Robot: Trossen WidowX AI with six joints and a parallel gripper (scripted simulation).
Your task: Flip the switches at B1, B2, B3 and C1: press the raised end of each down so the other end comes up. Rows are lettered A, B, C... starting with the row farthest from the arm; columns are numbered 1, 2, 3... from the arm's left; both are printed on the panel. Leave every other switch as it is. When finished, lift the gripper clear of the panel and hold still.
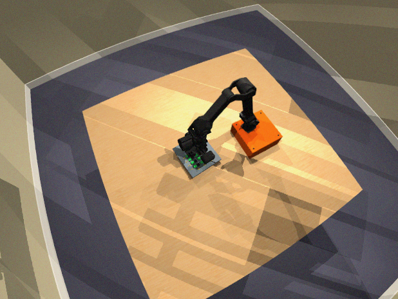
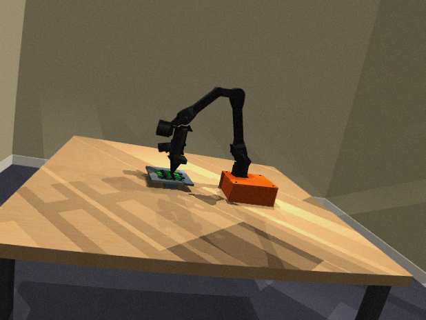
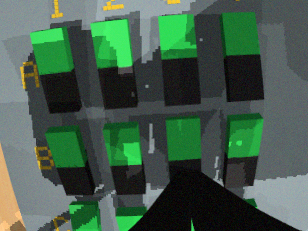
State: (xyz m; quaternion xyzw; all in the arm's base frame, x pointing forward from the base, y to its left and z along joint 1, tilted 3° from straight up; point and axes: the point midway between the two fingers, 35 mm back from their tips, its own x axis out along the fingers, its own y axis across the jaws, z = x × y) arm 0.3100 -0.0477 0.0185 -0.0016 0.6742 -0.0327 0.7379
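The grey switch panel (image 1: 192, 173) (image 2: 187, 181) (image 3: 286, 149) carries rows of green-and-black rocker switches. My gripper (image 2: 172, 172) (image 3: 187, 180) is shut and empty, pointing down, its tips at the black near end of switch B3 (image 3: 183, 139); contact cannot be told. Switch B1 (image 3: 66, 146) and switch B2 (image 3: 122, 144) lie left of the tips, and switch B4 (image 3: 244, 136) lies right. Switch C1 (image 3: 84, 216) shows only in part at the bottom edge. The fingers hide much of row C. Which ends are raised is hard to tell under the patchy shadows.
Row A stands beyond row B, with switch A1 (image 3: 52, 51), switch A2 (image 3: 111, 44), switch A3 (image 3: 178, 36) and switch A4 (image 3: 240, 34). The arm's orange base block (image 1: 264, 136) (image 2: 253, 191) stands on the wooden table (image 1: 135, 180) (image 2: 114, 224).
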